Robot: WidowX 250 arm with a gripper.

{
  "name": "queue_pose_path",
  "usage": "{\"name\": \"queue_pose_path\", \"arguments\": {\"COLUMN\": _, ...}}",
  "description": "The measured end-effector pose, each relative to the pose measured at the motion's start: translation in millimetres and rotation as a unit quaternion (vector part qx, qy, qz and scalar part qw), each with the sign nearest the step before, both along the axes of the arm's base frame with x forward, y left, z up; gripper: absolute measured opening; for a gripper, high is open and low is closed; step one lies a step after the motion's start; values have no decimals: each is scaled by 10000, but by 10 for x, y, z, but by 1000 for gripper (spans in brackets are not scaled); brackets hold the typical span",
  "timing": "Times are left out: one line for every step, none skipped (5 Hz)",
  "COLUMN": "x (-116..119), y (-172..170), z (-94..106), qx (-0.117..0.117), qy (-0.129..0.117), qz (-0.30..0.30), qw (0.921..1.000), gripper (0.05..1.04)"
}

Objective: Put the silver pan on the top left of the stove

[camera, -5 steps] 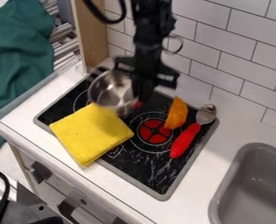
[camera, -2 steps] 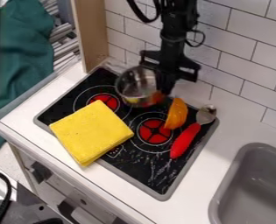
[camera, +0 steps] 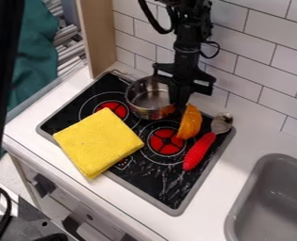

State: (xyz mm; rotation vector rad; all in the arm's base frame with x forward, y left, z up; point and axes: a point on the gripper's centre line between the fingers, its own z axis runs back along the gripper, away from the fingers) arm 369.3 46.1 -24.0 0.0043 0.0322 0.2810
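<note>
Pan (camera: pixel 149 100) has shifted right with the hand (camera: pixel 178 104), then dropped slightly; it is at the stove's (camera: pixel 154 186) back, beside the left burner (camera: pixel 116 109). Hand appears clamped on the pan's rim. Placement seems near; leftward correction may be required.

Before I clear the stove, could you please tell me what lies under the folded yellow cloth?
The yellow cloth partly covers the black stovetop, its grey rim, the white counter and an edge of the left-hand red burner disc. Anything wholly beneath it cannot be seen.
</note>
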Motion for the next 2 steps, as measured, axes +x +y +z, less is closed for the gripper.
{"name": "queue_pose_path", "arguments": {"x": -5, "y": 76, "z": -12, "qx": -31, "qy": -20, "qz": 24, "qw": 10000, "gripper": 55}}
{"name": "queue_pose_path", "arguments": {"x": -17, "y": 111, "z": -30, "qx": -59, "qy": -48, "qz": 25, "qw": 10000, "gripper": 55}}
